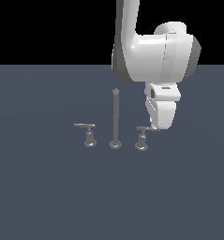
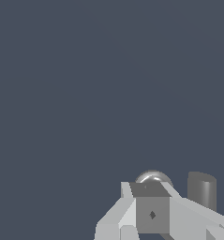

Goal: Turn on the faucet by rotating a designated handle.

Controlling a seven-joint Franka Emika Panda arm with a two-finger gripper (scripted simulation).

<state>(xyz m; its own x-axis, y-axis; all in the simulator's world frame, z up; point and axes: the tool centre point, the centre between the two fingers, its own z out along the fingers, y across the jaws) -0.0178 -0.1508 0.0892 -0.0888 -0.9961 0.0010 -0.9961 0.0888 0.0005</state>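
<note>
The white arm (image 1: 146, 51) comes in from the top of the exterior view, bends at a bulky rounded joint and turns its wrist straight down, so the gripper (image 1: 155, 126) hangs at the end of the handle's flat bar (image 1: 145, 128) on the exterior view's right. The tips sit level with the bar and seem to touch or overlap its end, though from this angle contact is not certain.

The faucet stands on the dark grey-blue table (image 1: 48, 187) in three pieces set in a row. The spout (image 1: 115, 117) is a tall thin rod on a round foot in the middle. The designated handle (image 1: 142, 138) is just to the exterior view's right of it, a short T-lever on a stepped stem and wide round base. The other handle (image 1: 88, 135) stands on the spout's far side, well clear of the arm, its bar pointing toward the exterior view's left.

In the wrist view the fingers (image 2: 127, 213) appear as pale angular blocks with a dark square pad facing the camera, a shiny rounded metal part (image 2: 153, 178) peeking up behind them and a dark grey cylinder (image 2: 201, 190) beside it. Neither view shows how far apart the fingers are, or whether they grip anything.
</note>
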